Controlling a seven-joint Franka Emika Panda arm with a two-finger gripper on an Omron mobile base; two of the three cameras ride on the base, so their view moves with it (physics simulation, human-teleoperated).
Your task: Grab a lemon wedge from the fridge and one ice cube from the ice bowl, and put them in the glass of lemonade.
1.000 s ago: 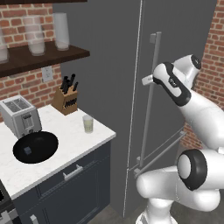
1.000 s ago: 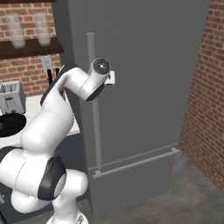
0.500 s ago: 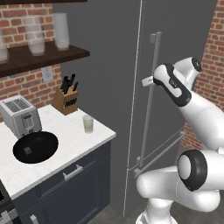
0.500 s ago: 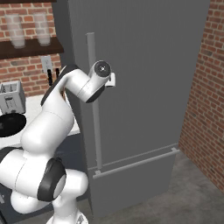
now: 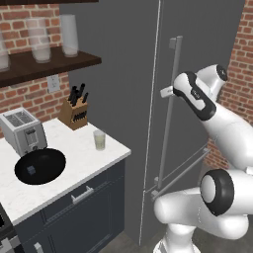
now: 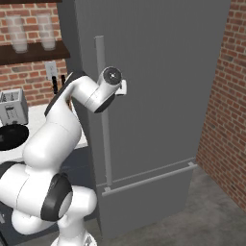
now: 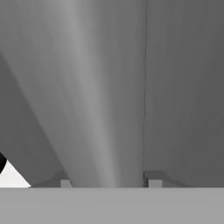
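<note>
The fridge [image 5: 202, 29] is a tall dark grey appliance with its doors closed, so the lemon wedge is hidden. My gripper [image 5: 167, 91] is at the long vertical bar handle [image 5: 170, 123] of the upper door, also seen from the other side as gripper [image 6: 124, 87] on handle [image 6: 102, 144]. In the hand view the handle [image 7: 96, 109] runs between my fingertips [image 7: 65, 182], which press on it from both sides. The glass of lemonade [image 5: 100, 140] stands on the white counter. The black ice bowl [image 5: 40, 165] holds an ice cube [image 5: 31, 170].
A toaster [image 5: 22, 130] and a knife block [image 5: 74, 111] stand at the back of the counter [image 5: 74, 183]. A shelf [image 5: 49, 62] with frosted glasses hangs above. A brick wall [image 6: 226, 120] lies right of the fridge. A horizontal drawer handle [image 6: 149, 178] crosses the fridge's lower part.
The jaws have closed in onto the fridge handle. The arm and the rest of the scene have hardly moved.
</note>
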